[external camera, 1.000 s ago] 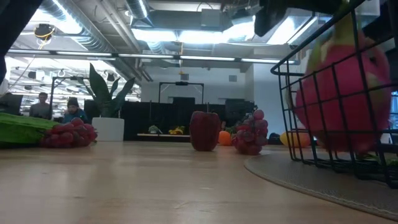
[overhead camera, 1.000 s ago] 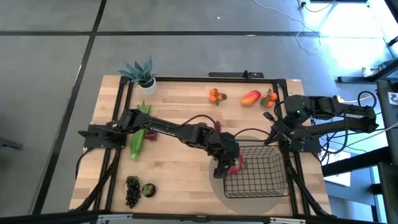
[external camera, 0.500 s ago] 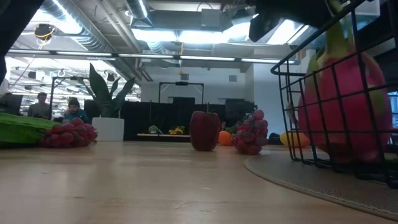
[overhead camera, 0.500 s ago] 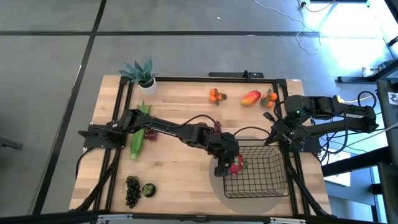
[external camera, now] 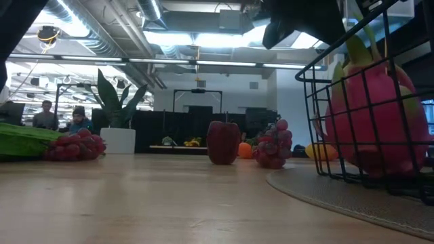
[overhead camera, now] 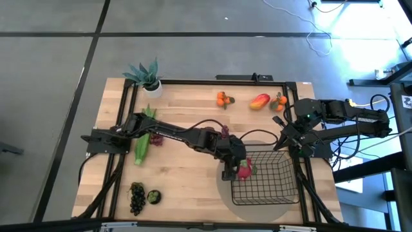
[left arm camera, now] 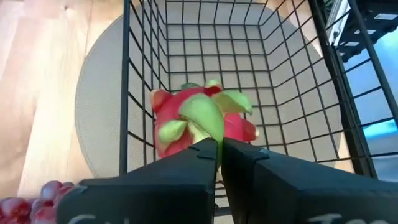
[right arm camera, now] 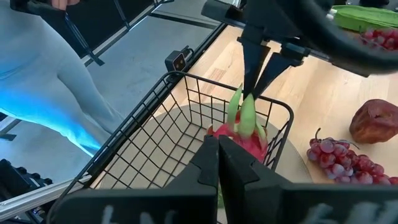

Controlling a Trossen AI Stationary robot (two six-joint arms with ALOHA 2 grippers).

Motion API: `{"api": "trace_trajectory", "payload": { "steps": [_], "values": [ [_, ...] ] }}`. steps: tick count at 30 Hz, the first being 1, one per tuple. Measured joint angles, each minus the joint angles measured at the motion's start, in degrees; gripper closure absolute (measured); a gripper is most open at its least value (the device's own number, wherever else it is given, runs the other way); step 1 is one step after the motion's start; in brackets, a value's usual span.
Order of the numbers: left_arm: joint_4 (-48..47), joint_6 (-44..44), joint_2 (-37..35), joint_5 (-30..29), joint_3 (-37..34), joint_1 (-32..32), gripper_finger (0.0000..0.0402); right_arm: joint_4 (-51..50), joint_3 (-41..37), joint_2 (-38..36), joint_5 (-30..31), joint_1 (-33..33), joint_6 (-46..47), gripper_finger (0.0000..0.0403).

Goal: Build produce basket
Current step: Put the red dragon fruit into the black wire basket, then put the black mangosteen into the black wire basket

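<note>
The black wire basket (overhead camera: 270,173) stands on a round grey mat (overhead camera: 257,198) at the table's near right. A pink dragon fruit (overhead camera: 245,170) with green leaves sits in the basket's left corner, close to the wire wall (left arm camera: 127,93). My left gripper (left arm camera: 216,144) reaches over that wall from the left and is shut on the fruit's leafy top. My right gripper (right arm camera: 217,147) hangs shut with nothing in it above the basket's far right corner (overhead camera: 278,144). The other produce lies on the wood outside the basket. My left gripper pinches a green leaf tip (left arm camera: 209,132) at the top of the dragon fruit between its two fingers (right arm camera: 254,65). The fingers come slanting down from the table's left. The fruit (external camera: 377,115) stands upright below them, its lower end (external camera: 377,171) down at the basket's floor.
A mango (overhead camera: 259,101) and tangerines (overhead camera: 223,98) lie at the far edge. Purple grapes (overhead camera: 224,132) and a dark red fruit (right arm camera: 373,121) lie left of the basket. A green stalk (overhead camera: 142,145) with red grapes, dark grapes (overhead camera: 136,196) and a potted plant (overhead camera: 147,77) are at the left.
My left gripper has tipped a little while staying over the basket's left corner. The dragon fruit has swung upright and sunk slightly, coming to rest low in the basket. My right arm has kept still.
</note>
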Motion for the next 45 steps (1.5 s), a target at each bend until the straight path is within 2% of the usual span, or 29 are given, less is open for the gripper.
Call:
{"api": "trace_trajectory", "payload": {
  "steps": [11, 28, 34, 40, 45],
  "values": [
    [0.0, -0.2, 0.0, -0.1, 0.0, 2.1, 0.0328, 0.0, 0.0, 0.0, 0.0, 0.0, 0.0, 0.0403],
    [-1.7, 1.7, -3.0, -1.6, 0.1, 2.9, 0.0328, 0.1, 0.0, 0.0, 2.0, 0.0, 0.0, 0.0403],
    [-4.0, 1.7, -5.9, -5.9, 0.0, 3.0, 0.0325, 0.2, 0.0, -0.3, 2.2, 0.0, 0.0, 0.0403],
    [-5.2, 1.3, -8.7, -7.8, 0.0, 3.1, 0.0325, 0.3, 0.0, -0.4, 3.7, 0.0, 0.0, 0.0403],
    [-9.9, -4.5, -12.6, -11.6, 0.1, 3.1, 0.0325, 0.5, 0.0, -0.4, 5.1, 0.0, 1.8, 0.0403]
  ]
}}
